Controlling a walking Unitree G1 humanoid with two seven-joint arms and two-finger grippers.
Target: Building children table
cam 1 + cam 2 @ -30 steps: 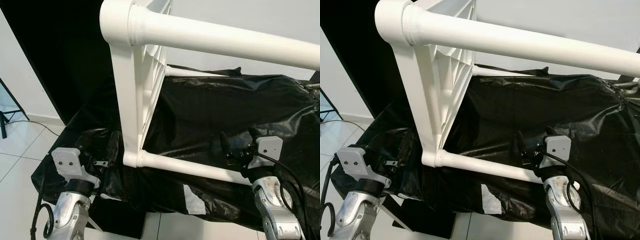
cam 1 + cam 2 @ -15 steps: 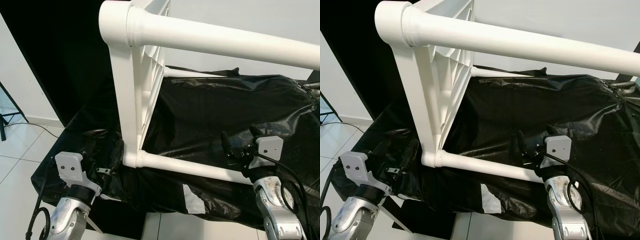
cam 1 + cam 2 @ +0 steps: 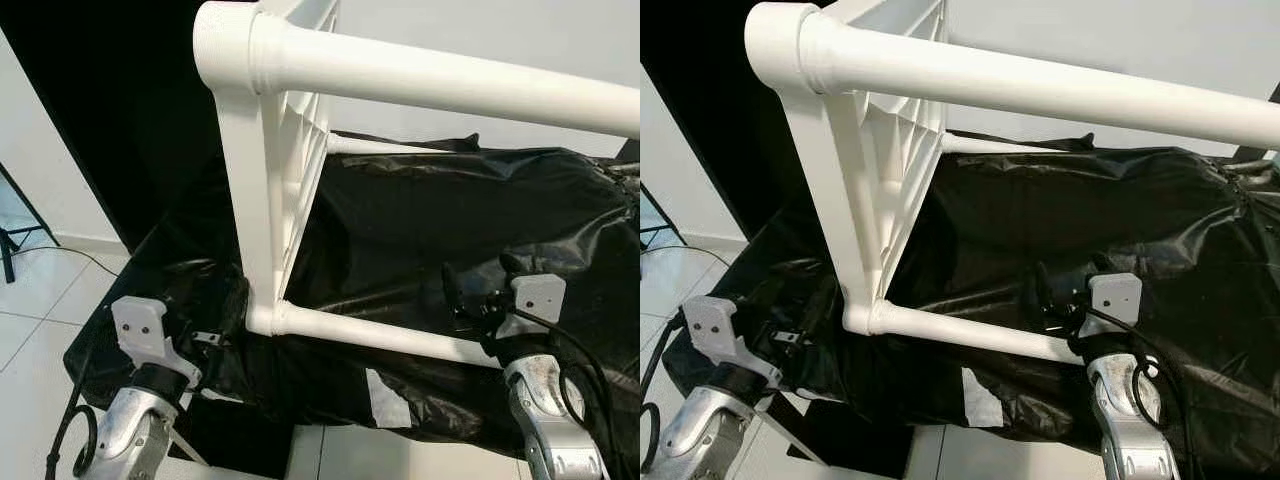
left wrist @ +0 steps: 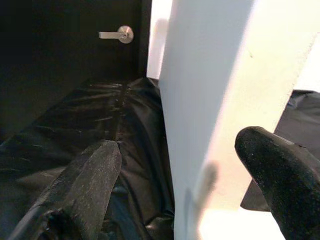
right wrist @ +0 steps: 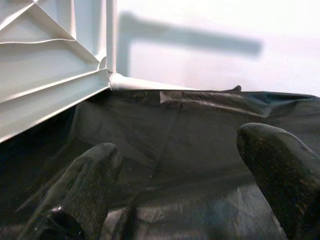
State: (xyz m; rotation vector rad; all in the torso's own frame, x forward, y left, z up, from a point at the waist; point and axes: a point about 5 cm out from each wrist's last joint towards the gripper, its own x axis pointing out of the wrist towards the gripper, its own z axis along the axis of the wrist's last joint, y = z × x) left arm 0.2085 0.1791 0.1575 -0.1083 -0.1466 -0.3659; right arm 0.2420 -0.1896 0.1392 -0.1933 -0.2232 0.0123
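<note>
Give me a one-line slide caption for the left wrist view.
Open left tool beside the white table edge above black plastic sheeting; door handle behind.

Table (image 3: pixel 275 200) stands tipped on its side on the plastic sheet (image 3: pixel 480 220) before me, legs (image 3: pixel 380 335) running right. My left gripper (image 3: pixel 225 320) sits beside its lower corner, right gripper (image 3: pixel 480 285) behind the lower leg.

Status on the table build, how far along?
Done: the white plastic tabletop stands on edge on the black plastic sheet, three tube legs fitted. In hand: left gripper open beside the tabletop's edge; right gripper open by the near leg. Left: turning it upright.
</note>
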